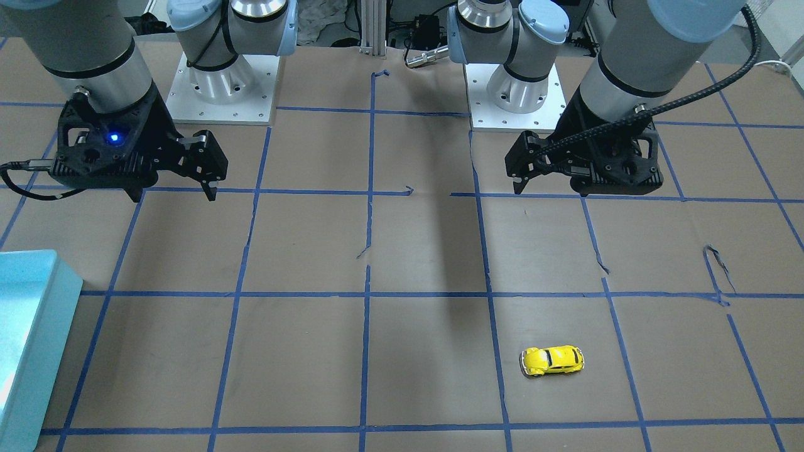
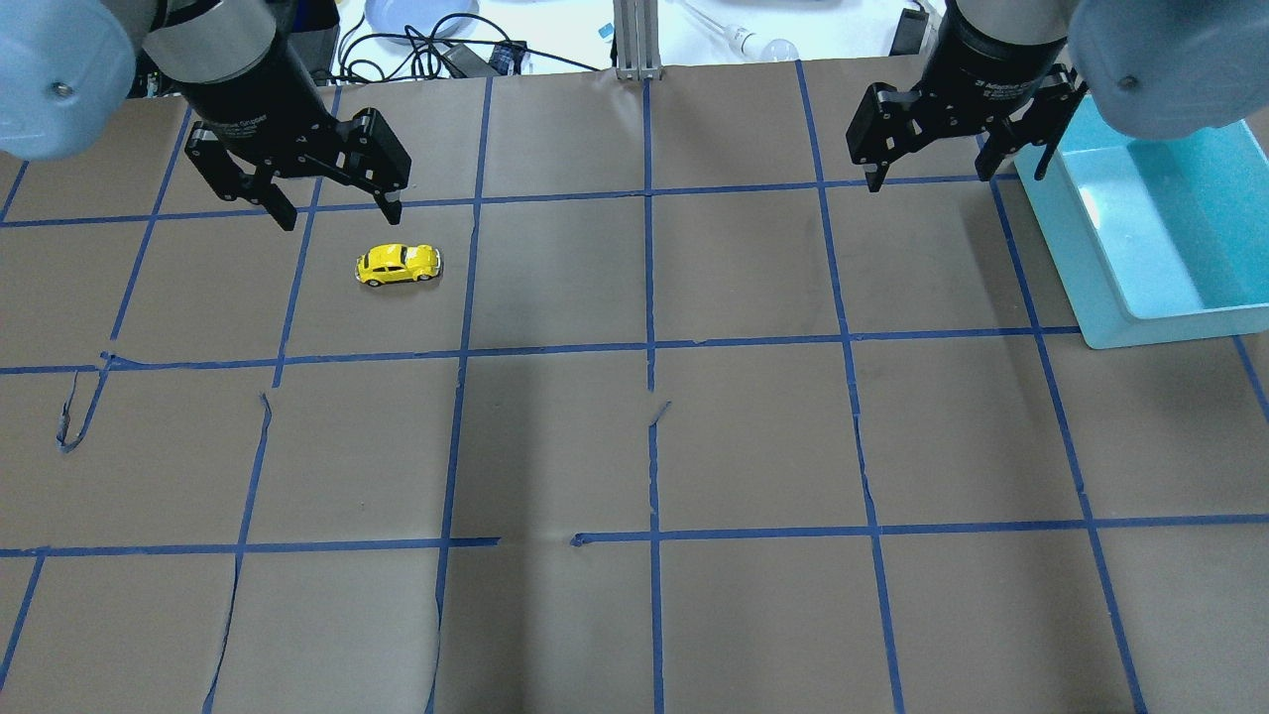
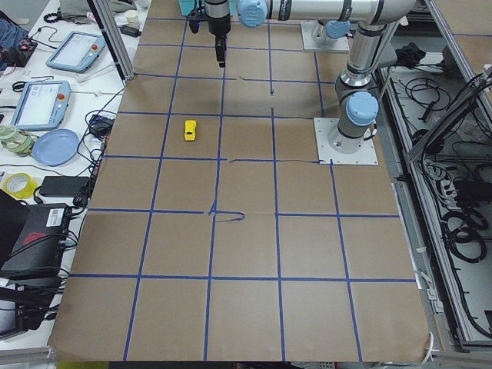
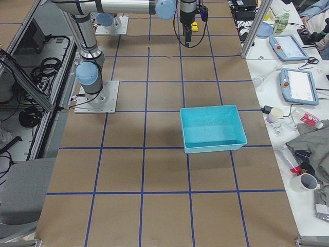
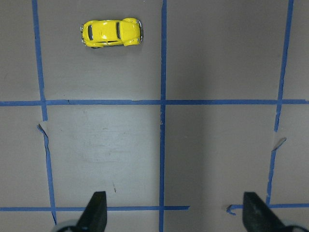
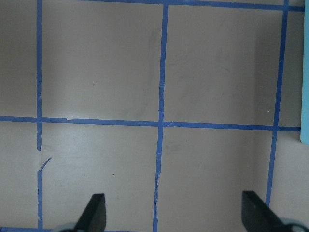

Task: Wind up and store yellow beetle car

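Front-facing view: the yellow beetle car sat on its wheels on the desk, on the left arm's side, apart from the left jaws, which hung spread and empty. The right jaws were likewise released, above the desk near the teal bin. Overhead, the car lay near the left jaws, with the bin far across beside the right arm and no car in it. The left wrist view showed the car ahead, outside the spread fingers. By my judgement nothing was done yet: grasping, winding and storing were all left to do
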